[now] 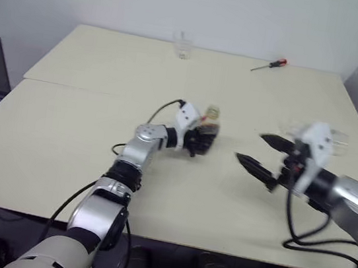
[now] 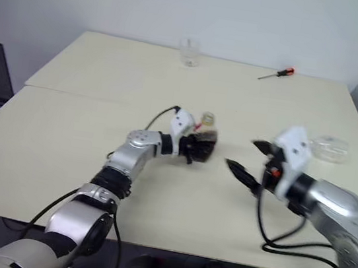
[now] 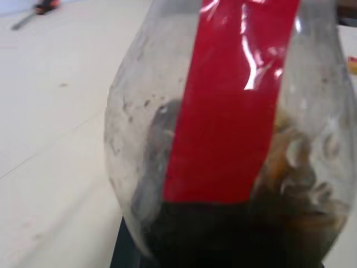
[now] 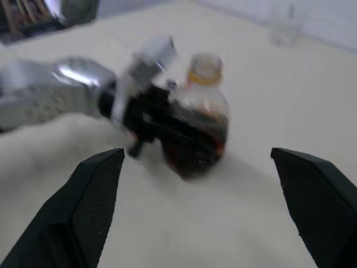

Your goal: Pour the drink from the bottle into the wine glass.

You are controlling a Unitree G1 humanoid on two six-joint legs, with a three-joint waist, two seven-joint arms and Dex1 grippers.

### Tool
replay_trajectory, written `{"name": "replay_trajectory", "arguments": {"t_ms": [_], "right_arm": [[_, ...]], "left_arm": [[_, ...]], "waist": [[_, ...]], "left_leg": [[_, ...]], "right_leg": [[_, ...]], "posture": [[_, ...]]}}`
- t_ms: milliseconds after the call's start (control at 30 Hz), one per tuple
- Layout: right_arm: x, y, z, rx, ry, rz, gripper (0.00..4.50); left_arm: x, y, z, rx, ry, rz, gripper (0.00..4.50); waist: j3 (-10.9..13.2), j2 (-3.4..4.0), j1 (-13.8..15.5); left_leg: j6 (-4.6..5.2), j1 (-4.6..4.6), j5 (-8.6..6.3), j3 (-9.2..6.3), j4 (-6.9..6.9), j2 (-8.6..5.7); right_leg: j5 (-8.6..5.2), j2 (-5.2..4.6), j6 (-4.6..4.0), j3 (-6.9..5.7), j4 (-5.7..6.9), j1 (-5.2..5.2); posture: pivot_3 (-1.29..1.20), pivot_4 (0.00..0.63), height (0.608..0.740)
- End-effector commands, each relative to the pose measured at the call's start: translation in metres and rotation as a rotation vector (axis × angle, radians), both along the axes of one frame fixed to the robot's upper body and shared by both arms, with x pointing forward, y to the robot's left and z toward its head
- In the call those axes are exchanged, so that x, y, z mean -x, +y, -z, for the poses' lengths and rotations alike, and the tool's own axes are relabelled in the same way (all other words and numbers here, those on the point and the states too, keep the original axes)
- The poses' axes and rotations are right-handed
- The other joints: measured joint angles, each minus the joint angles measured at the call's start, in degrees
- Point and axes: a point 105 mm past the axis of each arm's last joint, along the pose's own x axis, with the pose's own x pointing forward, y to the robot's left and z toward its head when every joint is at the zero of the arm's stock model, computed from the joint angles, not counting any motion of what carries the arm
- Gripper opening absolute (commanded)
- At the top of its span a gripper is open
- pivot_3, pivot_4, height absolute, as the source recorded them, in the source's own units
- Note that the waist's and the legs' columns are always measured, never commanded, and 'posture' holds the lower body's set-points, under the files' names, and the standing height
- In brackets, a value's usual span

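While the left end effector (image 1: 199,139) does the carrying, clamped tight on the bottle (image 4: 198,125) low around its rounded body, the step in hand looks like setting the bottle down; the right end effector (image 4: 203,209) is moving fast with its two fingers spread wide, aimed at the bottle from just short of it. The bottle is held upright above the middle of the table (image 1: 66,131), its open neck rising above the left fingers, the drink (image 4: 195,148) filling only the lower part of the body. The red label strip (image 3: 223,106) runs up the side facing the left wrist.

To do this well, I judge the right end effector should keep clear of the bottle, since the left fingers already occupy the belly and the two would collide there. Opening the left fingers should wait until the bottle stands evenly on the table.

The wine glass (image 2: 329,148) lies beyond and outboard of the right end effector, close to the table's right edge; it is on its side. That edge leaves little margin, so any swing of the right arm outward risks knocking the glass off. Ahead of both end effectors the table is open, with a short tumbler (image 1: 183,45) and a screwdriver (image 1: 269,65) well apart near the far edge.
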Motion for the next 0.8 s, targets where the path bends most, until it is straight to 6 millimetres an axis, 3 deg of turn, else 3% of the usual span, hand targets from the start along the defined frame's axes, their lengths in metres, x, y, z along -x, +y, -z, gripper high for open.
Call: {"name": "replay_trajectory", "arguments": {"t_ms": [33, 233, 433, 567, 800], "right_arm": [[-0.011, 0.025, -0.005, -0.015, -0.037, 0.014, 4.5], [-0.026, 0.054, 0.0, -0.01, -0.013, -0.037, 4.5], [-0.02, 0.077, 0.007, 0.011, 0.01, -0.161, 4.5], [-0.022, 0.084, 0.009, 0.021, 0.016, -0.19, 4.5], [-0.022, 0.091, 0.009, 0.031, 0.01, -0.235, 4.5]], "left_arm": [[-0.015, 0.031, -0.02, 0.012, -0.099, -0.159, 0.76], [-0.02, 0.097, -0.026, 0.03, -0.145, -0.426, 0.76], [-0.004, 0.152, -0.025, 0.031, -0.157, -0.635, 0.76], [0.008, 0.174, -0.022, 0.048, -0.145, -0.745, 0.76], [0.017, 0.183, -0.013, 0.076, -0.101, -0.811, 0.76]], "waist": [[0.0, -0.03, 0.3], [0.0, -0.09, 1.2], [0.0, -0.1, 1.2], [0.0, -0.12, 1.0], [-0.1, -0.18, 1.1]], "left_leg": [[0.0, -0.06, 0.0, 0.04, -0.01, 0.0], [-0.04, -0.23, 0.01, 0.37, 0.0, 0.03], [-0.04, -0.24, 0.01, 0.42, -0.01, 0.11], [-0.04, -0.13, 0.01, 0.41, 0.0, 0.11], [-0.05, -0.1, 0.01, 0.41, 0.02, 0.1]], "right_leg": [[0.0, 0.0, 0.0, -0.1, -0.02, 0.0], [0.13, -0.2, -0.25, -0.04, -0.07, -0.17], [0.14, -0.15, -0.26, -0.11, 0.05, -0.23], [0.13, -0.16, -0.27, -0.1, 0.38, -0.26], [0.13, -0.16, -0.28, -0.13, 0.44, -0.26]], "posture": [[0.0, 0.15, 0.74], [0.0, 0.15, 0.74], [0.0, 0.15, 0.74], [0.0, 0.15, 0.74], [0.0, 0.15, 0.74]]}}
